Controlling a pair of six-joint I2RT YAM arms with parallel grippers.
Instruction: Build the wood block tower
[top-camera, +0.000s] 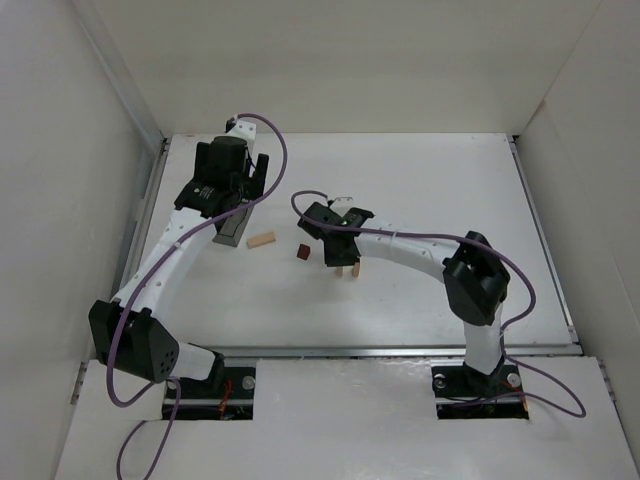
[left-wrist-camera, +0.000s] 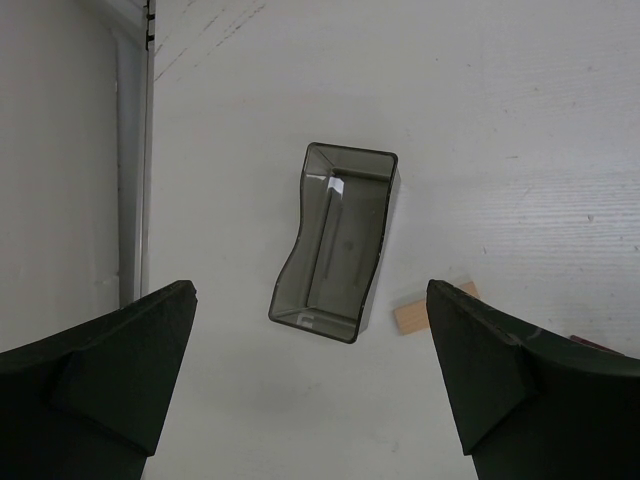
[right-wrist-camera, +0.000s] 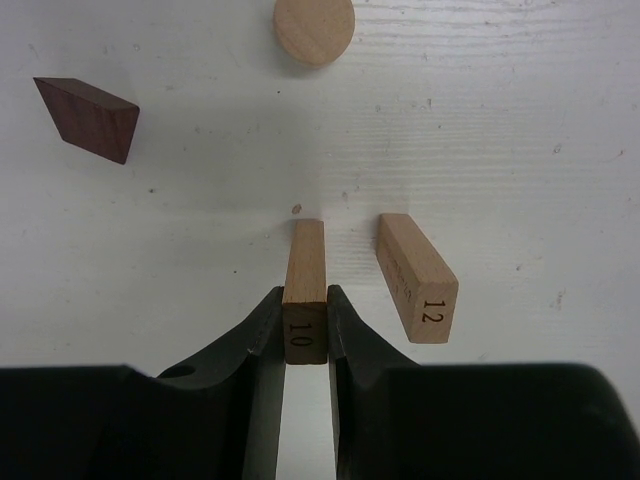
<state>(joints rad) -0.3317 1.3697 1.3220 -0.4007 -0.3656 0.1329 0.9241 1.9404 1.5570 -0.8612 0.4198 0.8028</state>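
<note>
My right gripper (right-wrist-camera: 305, 298) is shut on a pale wood upright marked 10 (right-wrist-camera: 305, 262), which stands on end on the table. A second pale upright marked 12 (right-wrist-camera: 417, 278) stands just to its right, apart from it. Both show under the gripper (top-camera: 340, 260) in the top view. The dark red-brown triangular wedge lies to the left (top-camera: 302, 253). The pale flat plank (top-camera: 261, 240) lies on the table beside the grey tray (top-camera: 232, 228). My left gripper (top-camera: 252, 176) is open and empty above the tray (left-wrist-camera: 335, 245), with the plank (left-wrist-camera: 432, 310) by its right finger.
A round pale wood piece (right-wrist-camera: 314, 28) lies on the table beyond the two uprights. White walls enclose the table on the left, back and right. A metal rail (top-camera: 150, 205) runs along the left edge near the left arm.
</note>
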